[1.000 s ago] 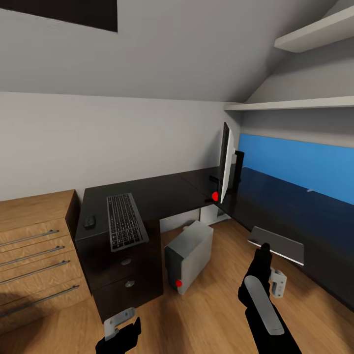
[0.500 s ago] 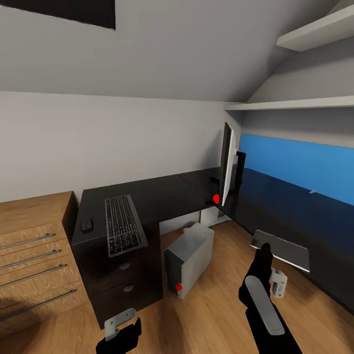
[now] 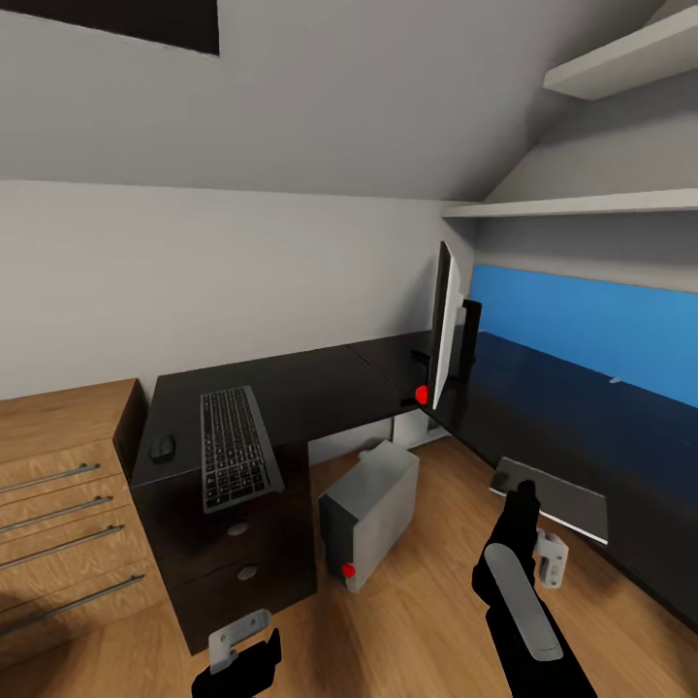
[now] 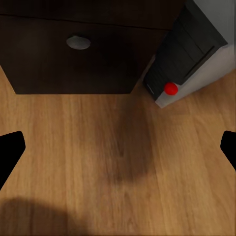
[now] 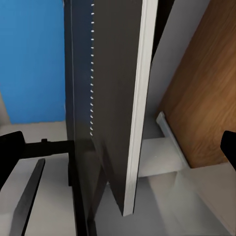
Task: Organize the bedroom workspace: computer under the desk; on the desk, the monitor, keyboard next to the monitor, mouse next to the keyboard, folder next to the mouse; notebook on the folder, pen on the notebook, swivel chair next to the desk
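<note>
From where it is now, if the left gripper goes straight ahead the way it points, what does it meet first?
The wooden floor. The left gripper looks down at bare boards, with the desk drawer front and the computer off to the side. How far below is unclear.

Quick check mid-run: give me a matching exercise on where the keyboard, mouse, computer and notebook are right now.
Things:
1. keyboard
2. mouse
3. computer
4. notebook

Places:
A. on the wooden floor, under the desk's corner
B. between the right gripper's fingers, held by an edge
C. on the desk top, beside the keyboard on the wooden cabinet side
D. lying on the desk top above the drawers

Pairs: 1-D, 2-C, 3-A, 4-B
</note>
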